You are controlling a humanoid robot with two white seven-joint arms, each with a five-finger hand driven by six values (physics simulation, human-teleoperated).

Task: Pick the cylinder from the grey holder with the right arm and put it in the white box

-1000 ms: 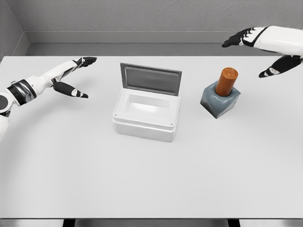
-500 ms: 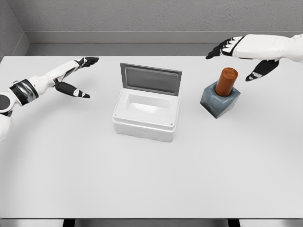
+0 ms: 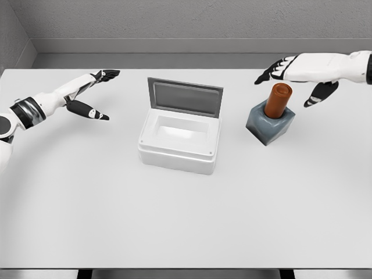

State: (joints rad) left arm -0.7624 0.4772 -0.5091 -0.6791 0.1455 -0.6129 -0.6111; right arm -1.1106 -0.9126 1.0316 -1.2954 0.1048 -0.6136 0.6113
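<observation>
On the white table [image 3: 174, 221], the right hand [image 3: 296, 72], fingers spread, hovers above the cylinder [image 3: 278, 100]; its base sits hidden in the grey holder [image 3: 268, 125].

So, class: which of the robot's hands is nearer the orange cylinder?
Right. The right hand hovers open just above and behind the cylinder; the left hand is far across the table, beyond the white box.
</observation>
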